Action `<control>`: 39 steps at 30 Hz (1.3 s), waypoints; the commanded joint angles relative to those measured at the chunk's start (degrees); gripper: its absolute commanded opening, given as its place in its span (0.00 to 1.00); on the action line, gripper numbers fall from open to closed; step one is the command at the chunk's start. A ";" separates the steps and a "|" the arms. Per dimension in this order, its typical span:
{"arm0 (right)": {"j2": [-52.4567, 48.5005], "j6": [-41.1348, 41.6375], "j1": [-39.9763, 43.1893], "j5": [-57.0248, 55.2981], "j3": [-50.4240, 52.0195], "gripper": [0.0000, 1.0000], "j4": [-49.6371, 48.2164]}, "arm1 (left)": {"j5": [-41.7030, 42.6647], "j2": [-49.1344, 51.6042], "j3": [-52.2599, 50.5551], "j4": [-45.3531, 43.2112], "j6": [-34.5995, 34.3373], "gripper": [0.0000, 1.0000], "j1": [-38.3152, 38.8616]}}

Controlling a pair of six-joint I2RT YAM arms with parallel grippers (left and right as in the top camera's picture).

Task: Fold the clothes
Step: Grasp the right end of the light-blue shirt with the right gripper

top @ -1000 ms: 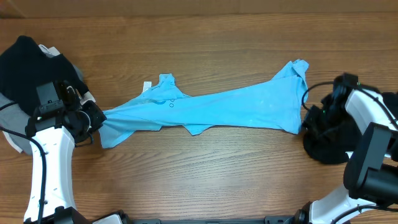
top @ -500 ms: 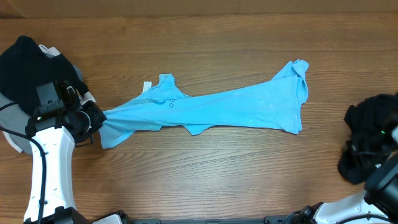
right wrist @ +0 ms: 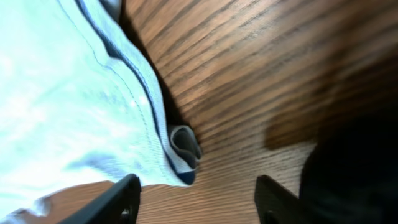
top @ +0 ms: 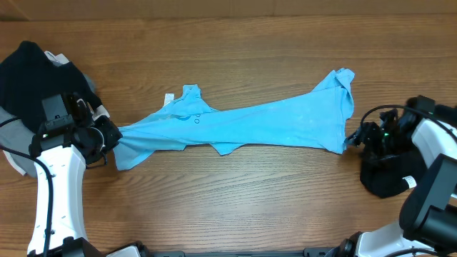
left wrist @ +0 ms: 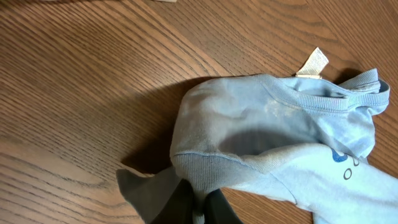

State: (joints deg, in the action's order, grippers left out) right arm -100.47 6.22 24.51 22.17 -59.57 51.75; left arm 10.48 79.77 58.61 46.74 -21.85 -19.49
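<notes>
**Left claw clamped on shirt end, right claw spread at far hem**

The left gripper [left wrist: 200, 200] has its fingers pinched together on a hemmed fold of the blue shirt [top: 257, 121] — in the left wrist view the fabric bunches right at the fingertips. The right gripper [right wrist: 196, 199] has its fingers spread wide with nothing between them. The shirt's curled lower corner lies just ahead of the gap, and no contact shows in the right wrist view.

The shirt lies stretched long across the wooden table [top: 228, 207], with its gathered narrow end at the left gripper and its wider end toward the right gripper. A white tag [left wrist: 316, 62] sticks out by the collar, flat on the wood. A black garment [top: 32, 68] sits behind the left arm — a second black heap [top: 382, 182] lies beneath the right arm.
</notes>
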 commanded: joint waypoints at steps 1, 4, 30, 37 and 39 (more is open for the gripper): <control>1.18 -0.24 -2.19 -3.26 0.26 0.67 -0.81 | 0.11 -1.20 1.03 0.00 1.29 0.09 0.44; 1.01 -0.26 -3.61 -3.10 0.37 0.67 -2.40 | 0.11 -1.18 1.03 -0.02 1.29 0.09 0.44; -3.17 -0.92 -11.91 -2.97 -14.80 0.09 17.99 | 0.09 -1.18 1.03 -0.26 1.29 0.09 0.44; -3.72 -0.26 -11.98 -2.40 -22.01 0.60 8.22 | 0.11 -1.16 1.01 0.24 1.31 0.09 0.44; -3.72 -0.26 -11.98 -4.90 -21.51 0.59 10.75 | 0.11 -1.16 1.01 0.17 1.31 0.09 0.44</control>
State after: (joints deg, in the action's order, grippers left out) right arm -103.81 5.93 12.64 19.70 -81.23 60.90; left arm 10.48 79.77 58.61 46.83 -21.85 -19.49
